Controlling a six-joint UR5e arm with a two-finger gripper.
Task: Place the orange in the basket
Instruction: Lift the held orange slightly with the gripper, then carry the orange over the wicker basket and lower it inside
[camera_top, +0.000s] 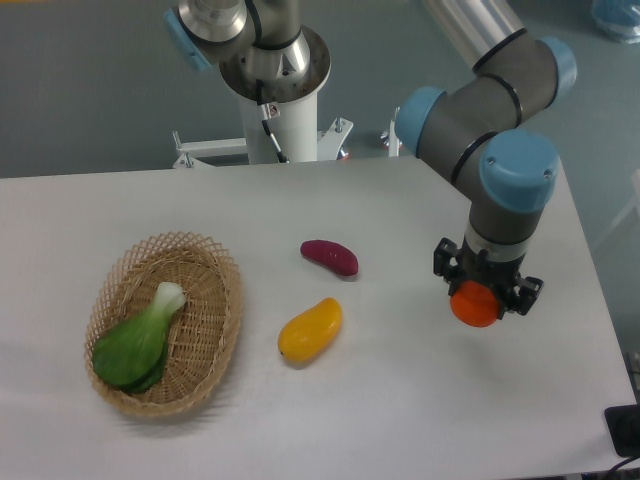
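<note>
One arm, wrist pointing down over table; gripper (477, 298) clamped around orange (475, 304), right side.

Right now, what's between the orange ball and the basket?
The camera view shows a yellow mango between the orange, held in the gripper, and the basket. A purple sweet potato lies slightly farther back.

A broad white table (400, 400) fills most of the view, its matte top evenly lit with only soft shadows. Behind its far edge lies a dull grey-green floor (90, 90). A white metal bracket frame (200, 150) sits at the far edge. At the near right corner a small black object (625, 430) is cut off by the frame.
</note>
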